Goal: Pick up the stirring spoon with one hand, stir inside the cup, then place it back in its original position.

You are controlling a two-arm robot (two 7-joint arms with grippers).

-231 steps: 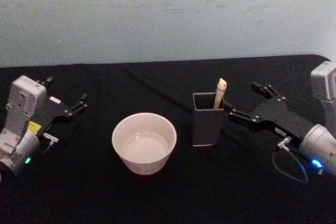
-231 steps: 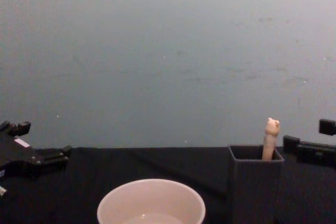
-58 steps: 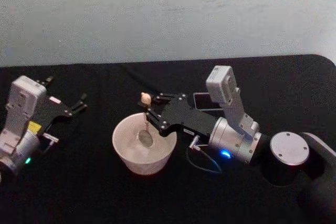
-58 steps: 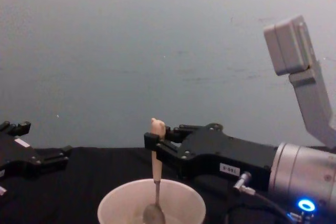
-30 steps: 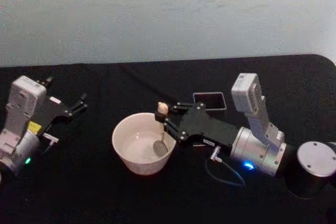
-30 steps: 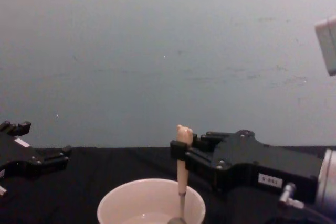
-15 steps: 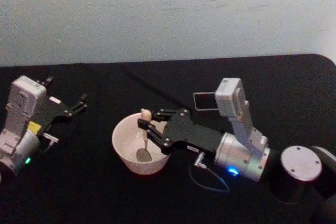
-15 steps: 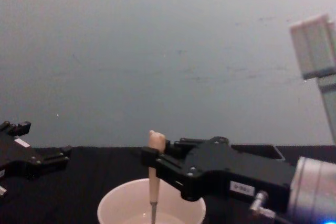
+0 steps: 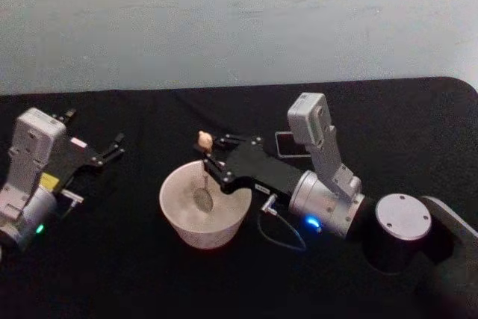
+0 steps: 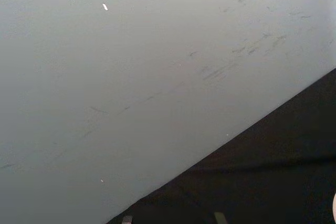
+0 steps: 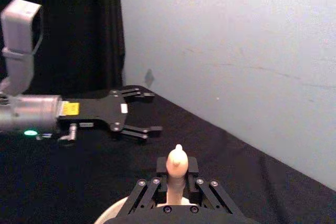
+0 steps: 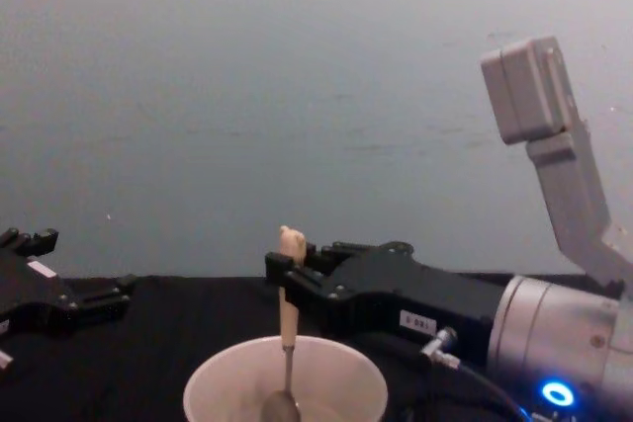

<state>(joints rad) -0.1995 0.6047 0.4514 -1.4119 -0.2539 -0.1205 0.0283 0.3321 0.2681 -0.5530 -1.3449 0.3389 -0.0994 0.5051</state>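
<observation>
The cream-white cup (image 9: 196, 234) stands on the black table in front of me. My right gripper (image 9: 208, 157) reaches over the cup's far rim from the right and is shut on the beige handle of the stirring spoon (image 9: 204, 170). The spoon hangs upright, its bear head above the fingers and its metal bowl (image 12: 282, 406) down inside the cup (image 12: 212, 394). In the right wrist view the spoon's head (image 11: 177, 162) sticks up between the closed fingers. The dark grey holder (image 9: 283, 142) stands behind the right arm, mostly hidden. My left gripper (image 9: 94, 131) rests open at the far left.
A black cloth covers the table up to a pale wall behind. The right arm's body and round base (image 9: 399, 222) take up the right side of the table. The left gripper (image 11: 156, 112) lies well apart from the cup, with bare cloth between them.
Over the last second the right gripper has swung the spoon around inside the cup, from the right side to the near side and now toward the far side. The left arm stays still.
</observation>
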